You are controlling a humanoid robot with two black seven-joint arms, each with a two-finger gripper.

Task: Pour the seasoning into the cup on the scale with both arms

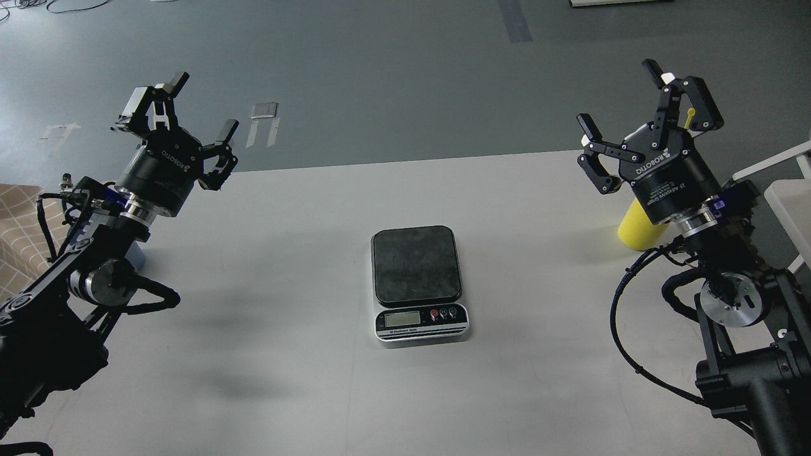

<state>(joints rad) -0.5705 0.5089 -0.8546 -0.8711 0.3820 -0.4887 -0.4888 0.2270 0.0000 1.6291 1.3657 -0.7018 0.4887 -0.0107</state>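
The scale [419, 284] lies flat at the middle of the white table [304, 380], with nothing on its dark platform and its silver panel facing me. The yellow seasoning bottle [637, 229] stands at the right and is mostly hidden behind my right gripper [633, 107]; its thin nozzle [690, 114] shows through the linkage of the right-hand finger. That gripper is open, raised in front of the bottle and holding nothing. My left gripper [190, 120] is open and empty, raised over the table's far left. A pale blue sliver of the cup [135, 256] shows behind my left arm.
A beige checked surface [16, 221] sits at the left edge. White furniture [789, 196] stands at the right edge. The table's far edge [405, 163] runs behind both grippers, with grey floor and tape marks [263, 123] beyond.
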